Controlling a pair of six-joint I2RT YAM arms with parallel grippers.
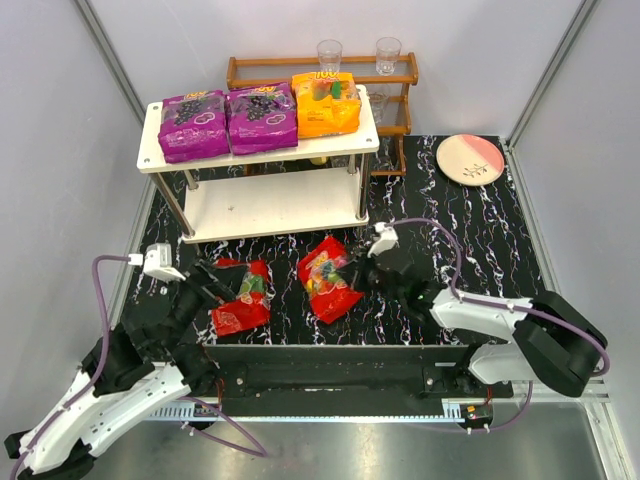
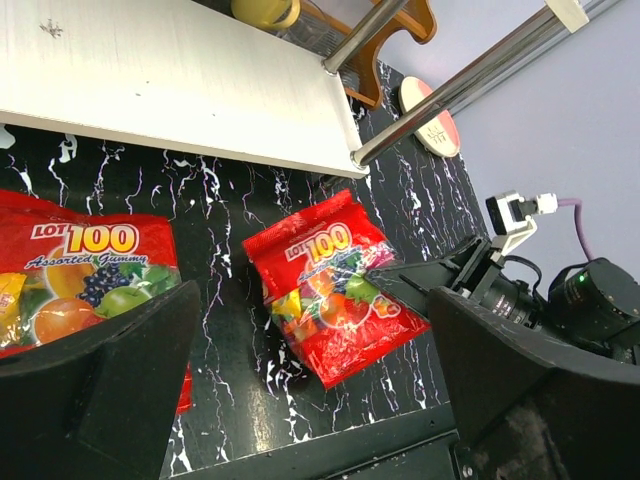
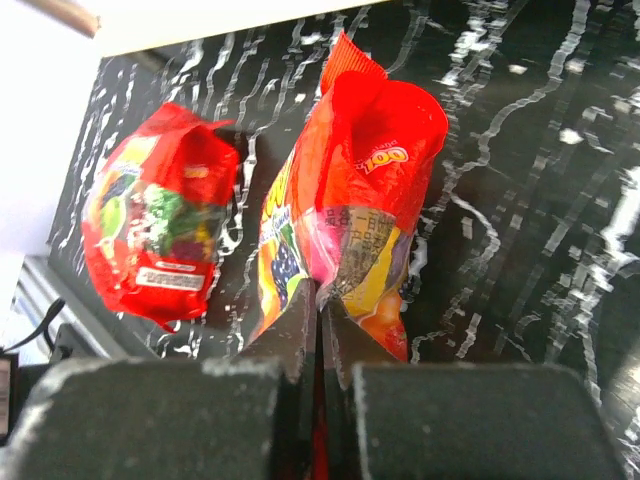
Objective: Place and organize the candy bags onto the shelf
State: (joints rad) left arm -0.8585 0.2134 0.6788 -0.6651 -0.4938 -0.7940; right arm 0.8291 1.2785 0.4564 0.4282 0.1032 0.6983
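Note:
The white shelf point(image 1: 270, 205) stands at the back left. Its top board holds two purple candy bags point(image 1: 193, 125) point(image 1: 262, 116) and an orange one point(image 1: 325, 103). Two red bags lie on the black table in front of it. My right gripper point(image 1: 362, 275) is shut on the edge of the right red bag point(image 1: 327, 278); in the right wrist view the gripper point(image 3: 320, 310) pinches this bag point(image 3: 355, 190). My left gripper point(image 1: 215, 290) is open and empty beside the left red bag point(image 1: 242, 297). In the left wrist view, that bag point(image 2: 80, 270) lies partly behind the left finger.
A brown wooden rack point(image 1: 390, 75) with clear glasses stands behind the shelf. A pink and white plate point(image 1: 470, 158) lies at the back right. Grey walls close in on the left, back and right. A metal rail runs along the near table edge.

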